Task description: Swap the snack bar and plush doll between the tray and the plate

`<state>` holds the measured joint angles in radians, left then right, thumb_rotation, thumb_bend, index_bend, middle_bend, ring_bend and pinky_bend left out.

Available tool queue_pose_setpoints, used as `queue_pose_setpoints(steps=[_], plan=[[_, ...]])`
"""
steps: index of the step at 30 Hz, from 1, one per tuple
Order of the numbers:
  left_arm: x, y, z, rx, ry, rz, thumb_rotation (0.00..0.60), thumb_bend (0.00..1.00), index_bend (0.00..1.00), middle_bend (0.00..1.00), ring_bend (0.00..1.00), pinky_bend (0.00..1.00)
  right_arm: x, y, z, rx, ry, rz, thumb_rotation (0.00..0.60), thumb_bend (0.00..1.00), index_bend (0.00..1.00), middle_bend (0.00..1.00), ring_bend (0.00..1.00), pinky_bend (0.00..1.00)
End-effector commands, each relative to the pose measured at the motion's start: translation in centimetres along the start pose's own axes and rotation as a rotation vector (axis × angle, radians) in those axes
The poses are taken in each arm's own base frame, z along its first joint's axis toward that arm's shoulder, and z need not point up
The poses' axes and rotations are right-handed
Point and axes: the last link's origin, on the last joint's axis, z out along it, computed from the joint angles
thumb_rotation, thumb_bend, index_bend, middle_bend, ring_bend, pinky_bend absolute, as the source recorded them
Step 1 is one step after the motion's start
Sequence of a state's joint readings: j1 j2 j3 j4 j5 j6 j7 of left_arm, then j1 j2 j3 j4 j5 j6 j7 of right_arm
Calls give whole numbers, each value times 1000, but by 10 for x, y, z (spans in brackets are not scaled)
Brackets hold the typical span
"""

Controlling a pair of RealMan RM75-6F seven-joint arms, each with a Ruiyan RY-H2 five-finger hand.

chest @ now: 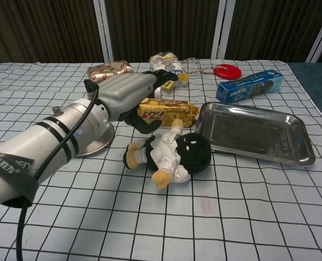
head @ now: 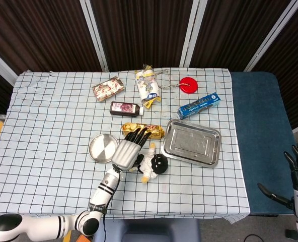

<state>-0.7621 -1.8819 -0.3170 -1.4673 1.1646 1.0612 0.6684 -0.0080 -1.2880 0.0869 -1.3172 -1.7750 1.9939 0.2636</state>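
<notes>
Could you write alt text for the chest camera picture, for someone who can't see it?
A silver robot hand reaches over a checked tablecloth toward a gold-wrapped snack bar. A black-and-white plush doll lies on the cloth just in front, beside an empty metal tray.

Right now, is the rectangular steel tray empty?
Empty: rectangular steel tray shows bare metal; black-and-white plush doll lies beside it on the cloth.

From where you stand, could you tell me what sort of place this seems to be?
Probably a robot test or data-collection setup, not a home: dark curtain panels behind, a checked cloth on the table, and assorted goods like a snack bar, plush doll and metal tray.
</notes>
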Motion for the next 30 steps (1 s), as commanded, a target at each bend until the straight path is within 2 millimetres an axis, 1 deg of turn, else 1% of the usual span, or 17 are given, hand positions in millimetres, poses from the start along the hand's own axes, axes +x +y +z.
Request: queue_pose_setpoints(steps=[1,5,9,14,24,27,30], plan=[[-13,2,16,-24,-40,-11,600,431,0,0,8,166,1,-1,-4,13,12,-10,600,79,0,0,0,32],[-26,6,32,-31,-68,-18,600,431,0,0,8,164,-2,-2,-7,30,5,-44,600,79,0,0,0,32],[-34,11,46,-42,-75,-1,600,432,0,0,8,163,-6,-4,-10,44,-3,-90,600,79,0,0,0,32],[-35,16,58,-55,-52,25,600,432,0,0,8,163,-7,-4,-11,37,-14,-102,600,79,0,0,0,32],[-39,14,84,-29,-40,36,600,430,0,5,10,164,-8,-3,-9,25,-42,-104,600,79,0,0,0,32],[-42,13,90,-24,-47,49,600,430,10,37,42,163,-9,-3,-9,28,-52,-103,600,79,0,0,0,32],[-46,11,96,-8,-55,54,600,432,74,111,97,169,-10,-4,-10,34,-65,-102,600,79,0,0,0,32]])
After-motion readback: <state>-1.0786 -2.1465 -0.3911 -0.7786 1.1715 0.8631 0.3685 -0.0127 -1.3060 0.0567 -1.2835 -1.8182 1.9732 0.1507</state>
